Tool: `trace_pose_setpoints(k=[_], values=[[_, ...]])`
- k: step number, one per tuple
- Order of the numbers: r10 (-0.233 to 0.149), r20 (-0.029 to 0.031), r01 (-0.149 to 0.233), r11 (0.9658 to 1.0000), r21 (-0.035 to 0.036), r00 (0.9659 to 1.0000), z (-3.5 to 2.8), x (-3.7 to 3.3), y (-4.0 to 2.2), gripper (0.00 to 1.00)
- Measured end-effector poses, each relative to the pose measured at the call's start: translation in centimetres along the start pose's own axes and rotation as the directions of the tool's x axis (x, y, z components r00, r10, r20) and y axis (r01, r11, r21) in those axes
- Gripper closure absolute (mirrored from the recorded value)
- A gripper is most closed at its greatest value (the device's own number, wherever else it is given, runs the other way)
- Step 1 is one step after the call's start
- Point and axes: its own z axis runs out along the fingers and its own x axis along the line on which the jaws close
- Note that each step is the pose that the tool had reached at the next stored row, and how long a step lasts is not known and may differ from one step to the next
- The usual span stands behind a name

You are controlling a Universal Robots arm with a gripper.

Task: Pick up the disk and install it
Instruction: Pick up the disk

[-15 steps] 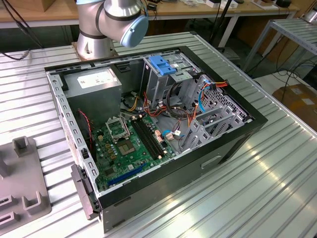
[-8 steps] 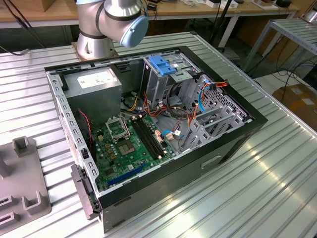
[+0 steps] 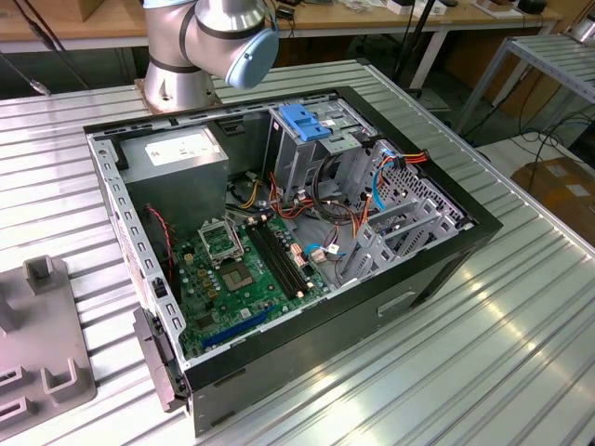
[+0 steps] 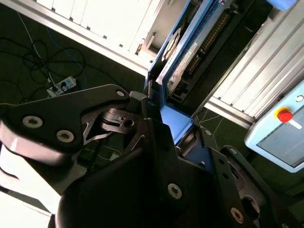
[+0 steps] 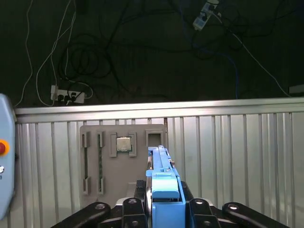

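1. Between the black jointed fingers of the gripper sits the disk, a flat grey-metal hard drive in a bright blue plastic carrier rail. The claw is pinched onto it, and the first wrist view shows it edge-on.
2. Beyond the disk in that view, a flat grey fixture tray lies on the ribbed metal table. It carries a square silver processor chip and two slim memory sticks.
3. In the exterior view, an open black computer case lies mid-table. The grey arm base stands at eleven o'clock from it and the tray at eight o'clock.
4. Inside the case, a tall grey drive cage topped by a blue plastic bracket stands at one o'clock from the green motherboard.
5. Red, orange and blue cables tangle just beside the cage, at its five o'clock.
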Motion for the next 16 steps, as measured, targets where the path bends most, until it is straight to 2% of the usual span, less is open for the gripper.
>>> trace_pose_setpoints(k=[7, 13, 16], values=[[0.0, 0.0001, 0.0, 1.0, -0.0003, 1.0, -1.99, 0.01, 0.01, 0.63], [0.0, 0.0001, 0.0, 1.0, -0.0002, 1.0, -2.01, 0.01, 0.0, 0.63], [0.0, 0.0001, 0.0, 1.0, -0.0002, 1.0, -2.01, -0.01, -0.42, 0.63]])
